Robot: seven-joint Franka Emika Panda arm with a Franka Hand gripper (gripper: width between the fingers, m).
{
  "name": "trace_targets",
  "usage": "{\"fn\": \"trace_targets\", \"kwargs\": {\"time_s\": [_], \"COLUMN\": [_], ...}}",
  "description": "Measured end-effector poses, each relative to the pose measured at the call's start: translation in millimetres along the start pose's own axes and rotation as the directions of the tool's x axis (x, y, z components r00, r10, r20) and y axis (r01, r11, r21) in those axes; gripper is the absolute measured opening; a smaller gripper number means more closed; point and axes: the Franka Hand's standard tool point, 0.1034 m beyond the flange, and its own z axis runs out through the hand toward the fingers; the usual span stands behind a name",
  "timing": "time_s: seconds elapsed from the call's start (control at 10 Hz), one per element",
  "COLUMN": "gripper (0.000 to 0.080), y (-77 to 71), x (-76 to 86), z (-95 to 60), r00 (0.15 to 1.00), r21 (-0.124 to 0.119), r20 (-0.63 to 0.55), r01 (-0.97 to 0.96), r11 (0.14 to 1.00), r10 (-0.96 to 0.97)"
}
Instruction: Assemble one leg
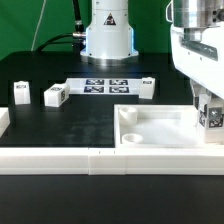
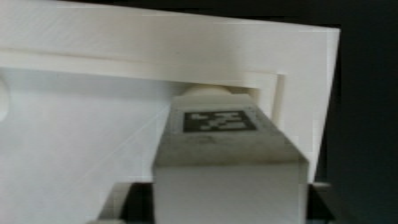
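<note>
Leg (image 2: 219, 140) is standing pinched between gripper (image 1: 210, 120) jaws in a corner of one tray (image 1: 165, 142); three more legs (image 1: 20, 93) (image 1: 54, 95) (image 1: 147, 87) are lying beyond it.

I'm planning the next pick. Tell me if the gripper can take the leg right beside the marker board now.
Probably not yet: the gripper looks shut on the held leg at a corner of the panel. The free leg by the marker board lies apart, nothing crowding it.
</note>
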Motion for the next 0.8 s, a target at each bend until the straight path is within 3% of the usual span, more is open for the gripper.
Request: {"fn": "trace_targets", "kwargs": {"time_s": [0.1, 0.2, 0.3, 0.4, 0.8], "gripper": [0.0375, 0.0564, 0.0564, 0.0624, 0.0649], "y": [0.0, 0.2, 0.3, 0.3, 0.9], "x": [-0.2, -0.1, -2.0, -4.5, -12.6], "z": [0.1, 0.4, 0.4, 0.6, 1.1], "r00": [0.999, 0.995, 0.989, 0.960, 0.753], "r21": [0.000, -0.001, -0.002, -0.002, -0.016], "r20": [0.000, 0.000, -0.001, 0.001, -0.011], "r01": [0.033, 0.102, 0.149, 0.279, 0.658], "r11": [0.999, 0.995, 0.989, 0.960, 0.753], "r10": [-0.033, -0.102, -0.149, -0.279, -0.658]}}
